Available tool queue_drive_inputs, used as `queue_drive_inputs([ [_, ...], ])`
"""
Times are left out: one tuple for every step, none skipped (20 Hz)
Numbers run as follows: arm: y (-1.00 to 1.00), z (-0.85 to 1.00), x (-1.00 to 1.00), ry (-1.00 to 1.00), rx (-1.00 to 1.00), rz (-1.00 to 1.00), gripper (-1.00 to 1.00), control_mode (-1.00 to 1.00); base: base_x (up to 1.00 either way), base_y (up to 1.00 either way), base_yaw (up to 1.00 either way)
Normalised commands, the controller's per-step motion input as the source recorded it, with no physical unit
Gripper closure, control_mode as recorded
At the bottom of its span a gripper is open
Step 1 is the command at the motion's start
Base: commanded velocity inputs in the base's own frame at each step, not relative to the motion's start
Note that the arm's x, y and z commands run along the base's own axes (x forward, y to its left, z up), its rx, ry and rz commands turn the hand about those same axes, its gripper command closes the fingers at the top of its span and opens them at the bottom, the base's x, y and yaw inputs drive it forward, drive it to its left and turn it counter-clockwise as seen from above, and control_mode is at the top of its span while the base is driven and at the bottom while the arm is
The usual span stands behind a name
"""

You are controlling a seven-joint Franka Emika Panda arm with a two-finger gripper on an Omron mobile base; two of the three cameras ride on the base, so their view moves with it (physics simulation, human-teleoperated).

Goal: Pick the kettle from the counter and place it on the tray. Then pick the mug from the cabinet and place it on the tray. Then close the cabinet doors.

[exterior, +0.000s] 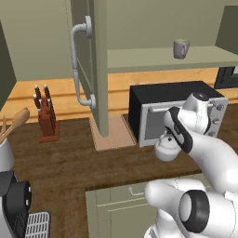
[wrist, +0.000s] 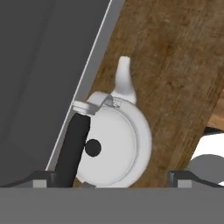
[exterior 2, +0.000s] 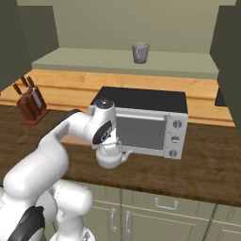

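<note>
White kettle (wrist: 114,146) stands upright on the dark wood-grain table (exterior: 69,158), just in front of the microwave oven (exterior 2: 146,124), near its left end in the right base view. In the hand view its spout (wrist: 124,78) points away from the camera; a dark handle (wrist: 73,146) arches over the lid on the side next to the microwave front, and a small dark knob (wrist: 92,148) sits at the lid's centre.

Tool (wrist: 113,177) hangs directly over the kettle, jaws spread wide, one fingertip on each side of the body at the bottom of the hand view. Nothing is gripped; whether the tips touch the kettle cannot be told. In both base views the white wrist hides only part of the kettle, leaving most of it showing (exterior: 166,149) (exterior 2: 109,159).

Light-tan tray (exterior: 111,135) lies flat on the table to the left of the microwave, partly behind the edge of the open cabinet door (exterior: 100,69), which carries a long curved grey bar handle (exterior: 78,65).

Grey mug (exterior 2: 140,52) stands upright on the olive-green cabinet shelf (exterior 2: 117,62) above the microwave, well apart from the kettle.

Knife block (exterior: 46,116) stands on the table far left, near the back wall. A wooden spoon (exterior: 16,122) sticks out of a white container at the left edge of the left base view.
</note>
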Motion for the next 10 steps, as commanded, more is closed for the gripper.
queue_drive_inputs([
  [0.0, 0.01, 0.14, -0.01, 0.09, -0.09, -1.0, -1.0, 0.0, 0.0, 0.0],
  [0.0, 0.12, 0.14, -0.02, 0.09, -0.08, -1.0, -1.0, 0.0, 0.0, 0.0],
  [0.0, 0.12, 0.11, -0.04, 0.09, -0.07, -1.0, -1.0, 0.0, 0.0, 0.0],
  [0.0, 0.26, 0.1, -0.11, 0.11, -0.06, -1.0, -1.0, 0.0, 0.0, 0.0],
  [0.0, 0.2, 0.05, -0.12, 0.1, -0.04, -1.0, -1.0, 0.0, 0.0, 0.0],
  [0.0, 0.0, 0.16, -0.06, 0.09, -0.01, -1.0, -1.0, 0.0, 0.0, 0.0],
  [0.05, -0.06, 0.27, -0.01, 0.05, 0.0, -1.0, -1.0, 0.0, 0.0, 0.0],
  [0.06, -0.16, 0.32, 0.0, 0.04, 0.0, -1.0, -1.0, 0.0, 0.0, 0.0],
  [0.04, -0.24, 0.36, 0.0, 0.05, 0.0, -1.0, -1.0, 0.0, 0.0, 0.0],
  [0.04, -0.26, 0.36, 0.0, 0.04, 0.0, -1.0, -1.0, 0.0, 0.0, 0.0],
])
